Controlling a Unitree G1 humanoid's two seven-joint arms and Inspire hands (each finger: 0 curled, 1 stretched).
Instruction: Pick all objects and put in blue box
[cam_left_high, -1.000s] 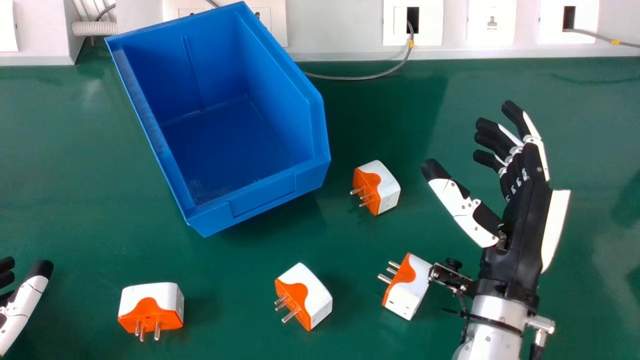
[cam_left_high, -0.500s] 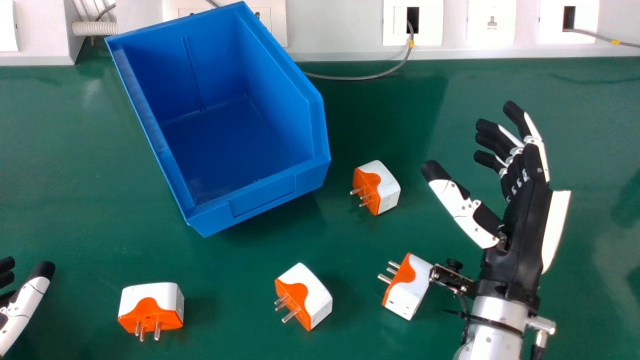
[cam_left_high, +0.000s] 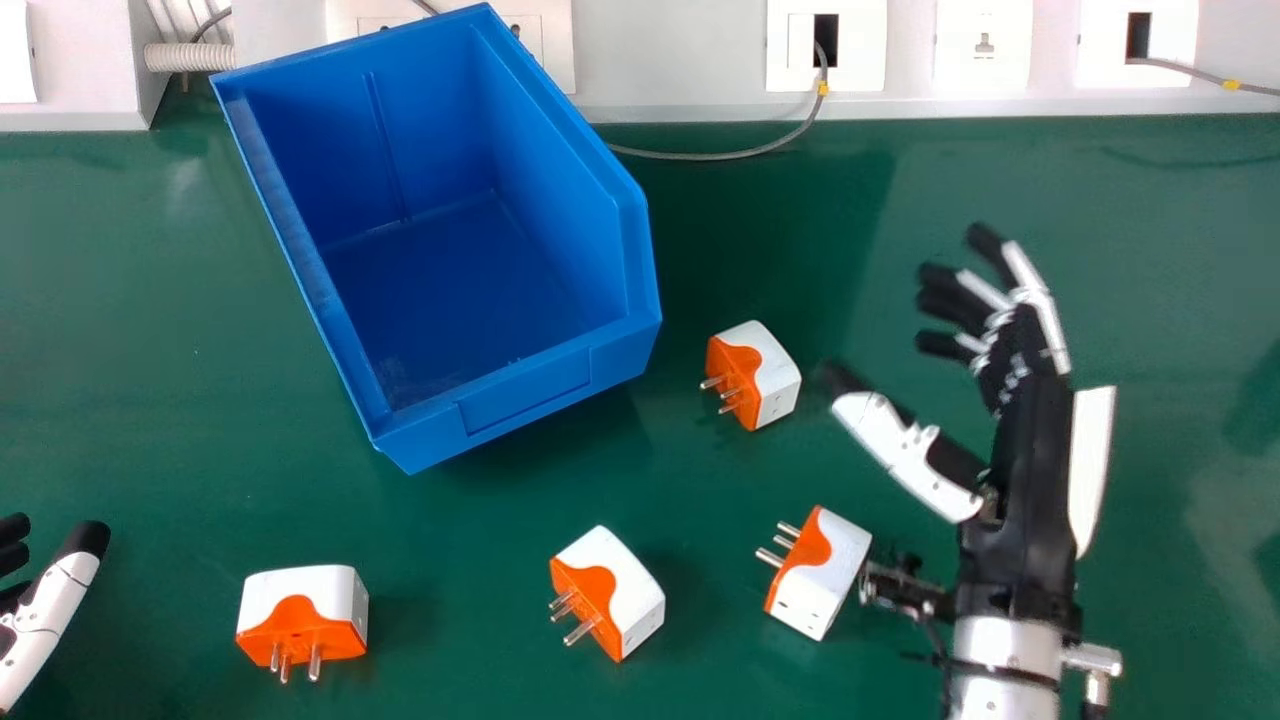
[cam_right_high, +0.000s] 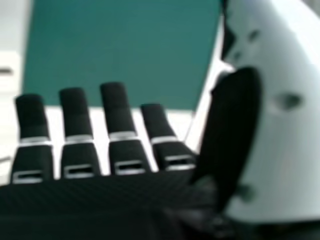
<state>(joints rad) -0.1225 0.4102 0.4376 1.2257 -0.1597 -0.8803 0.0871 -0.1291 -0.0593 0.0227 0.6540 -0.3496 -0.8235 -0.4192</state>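
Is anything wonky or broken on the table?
The blue box looks a bit wonky: it sits slanted to the straight wall panel. The four plugs point different ways, but I see nothing spilled or broken.

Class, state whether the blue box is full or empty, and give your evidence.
Empty: the blue box shows its bare floor and inner walls, and all four plug adapters lie outside on the table.
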